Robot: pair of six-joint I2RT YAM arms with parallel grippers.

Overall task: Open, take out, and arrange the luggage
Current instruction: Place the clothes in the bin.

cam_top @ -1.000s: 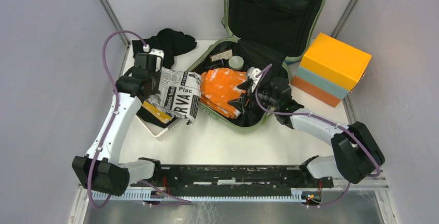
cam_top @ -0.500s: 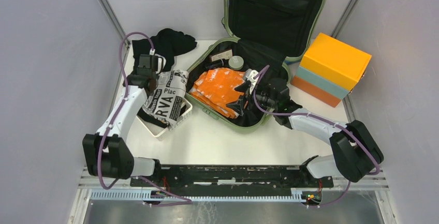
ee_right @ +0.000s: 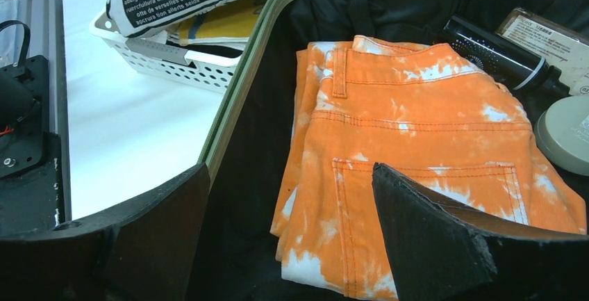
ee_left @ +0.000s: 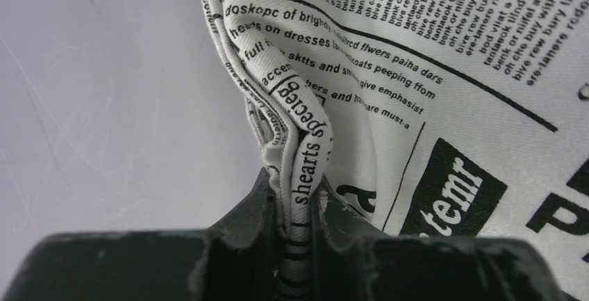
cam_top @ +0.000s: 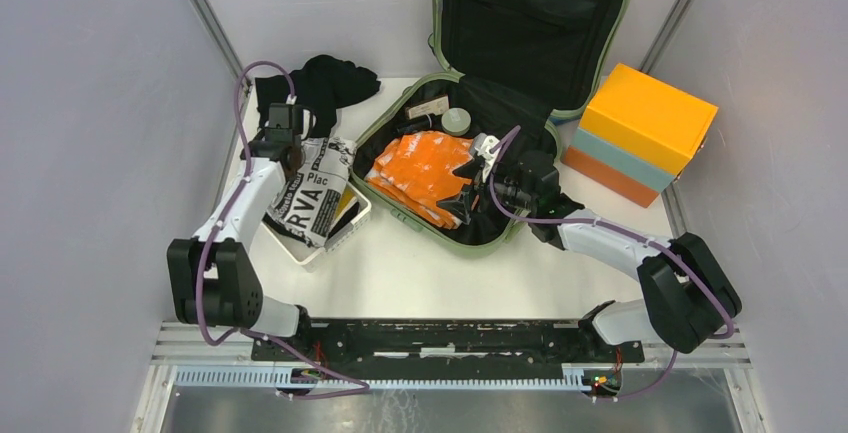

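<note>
While you look from the left side, you first see a black garment (cam_top: 325, 81) lying crumpled at the far left corner of the table. Just near of it, the left gripper (ee_left: 295, 200) has its jaws pressed together on a fold of the newspaper-print cloth (cam_top: 318, 193); in the left wrist view the fold sits tight between the two fingers. This cloth hangs down over the white perforated basket (cam_top: 335, 238) and covers most of it. A yellow flat item (ee_right: 208, 30) lies in the basket under the cloth.

To the right of the basket, in the middle of the table, you find the luggage (cam_top: 530, 13). It is open: the lid stands upright at the far side with its black lining toward you, and the lower shell lies flat, its green rim just beside the basket. Inside it lie folded orange tie-dye jeans (ee_right: 417, 148). The right gripper (ee_right: 288, 172) hovers over these jeans with its jaws spread wide, and nothing is between them. Far of the jeans you can see a black bottle (ee_right: 496, 54), a labelled packet (ee_right: 549, 30) and a round grey lid (ee_right: 566, 134).

At the far right stands the orange and light-blue box (cam_top: 640, 133), beside the luggage.
</note>
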